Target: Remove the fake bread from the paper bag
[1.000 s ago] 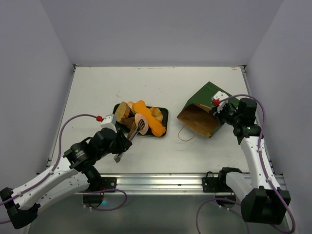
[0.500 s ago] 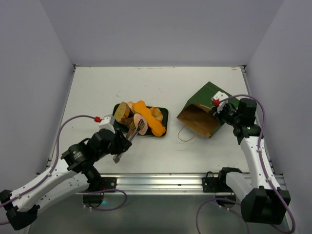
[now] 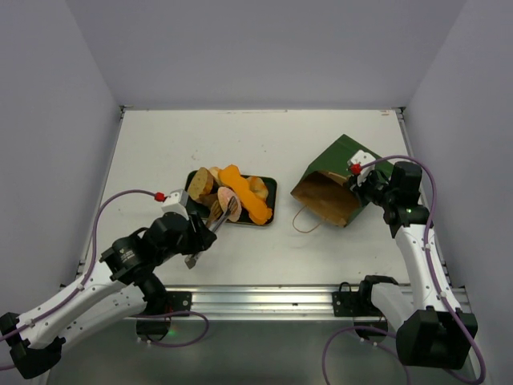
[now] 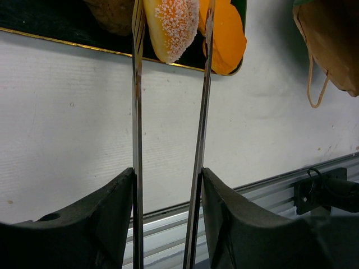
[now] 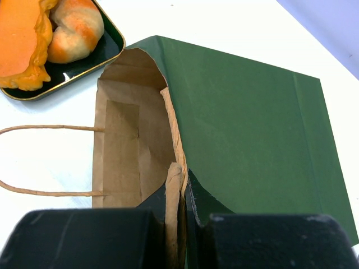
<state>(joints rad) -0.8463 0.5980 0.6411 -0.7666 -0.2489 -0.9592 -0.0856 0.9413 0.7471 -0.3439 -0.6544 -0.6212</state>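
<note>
Our left hand, clamped on the tongs, is nearer the bread, which lies on the tray just far-right along the tongs, while our right hand pinches the rim of the sideways bag.

- The top external camera looked down from above and behind the arm bases, far enough back to hold the whole table, the grey walls, the tray and the paper bag
- The left wrist camera sat low and close over the table, facing forward between the left gripper fingers and along the metal tongs to the tray's near rim
- The right wrist camera looked steeply down from very near, over the right gripper, into the paper bag's open mouth
- Both wrist views shared the tray's right end and the bag's string handle; the top view covered all of it
</note>
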